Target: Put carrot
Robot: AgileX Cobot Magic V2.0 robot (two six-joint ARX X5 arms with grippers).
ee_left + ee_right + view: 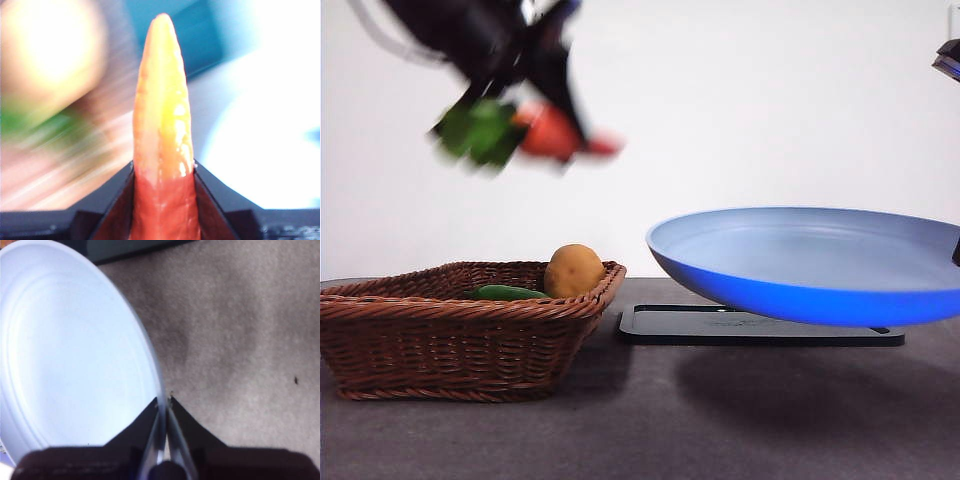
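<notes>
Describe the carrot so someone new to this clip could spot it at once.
Start at the brown wicker basket on the table's left side and look high above it, where the left gripper holds the carrot in the air. Unlike the round tan potato lying in the basket, it is red-orange and tapered, with green leaves at its thick end.

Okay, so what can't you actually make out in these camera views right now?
- Carrot and left gripper, front view: motion blur smears their outlines.
- Basket contents, front view: the wicker rim hides all but the tops of the potato and green vegetable.
- Background, left wrist view: blurred and overexposed behind the carrot.
- Plate, front and right wrist views: cut off by the picture edge.
- Black slab, front view: partly hidden under the plate.
</notes>
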